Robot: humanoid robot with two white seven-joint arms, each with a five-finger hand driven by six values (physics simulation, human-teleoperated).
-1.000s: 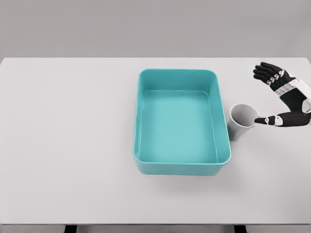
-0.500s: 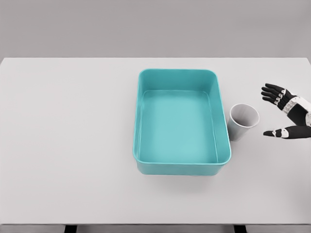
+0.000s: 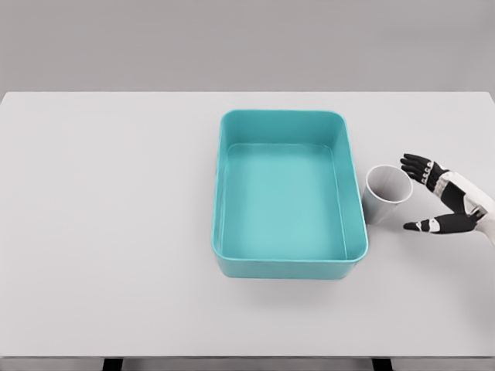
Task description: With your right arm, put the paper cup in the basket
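Broad white table [image 3: 116,232], filling most of the view. At centre, slightly toward 3 o'clock, a teal basket [image 3: 224,193], rectangular, open, nothing inside. Just beside its 3 o'clock wall, outside it, the cup [image 3: 387,194]: white, standing on the table, mouth tipped up toward the camera, close to the basket's rim, contact unclear. Farther toward 3 o'clock, entering from the frame edge, the right hand [image 3: 448,202], fingers [image 3: 418,165] spread, thumb apart below, palm toward the cup, near it, gripping nothing.
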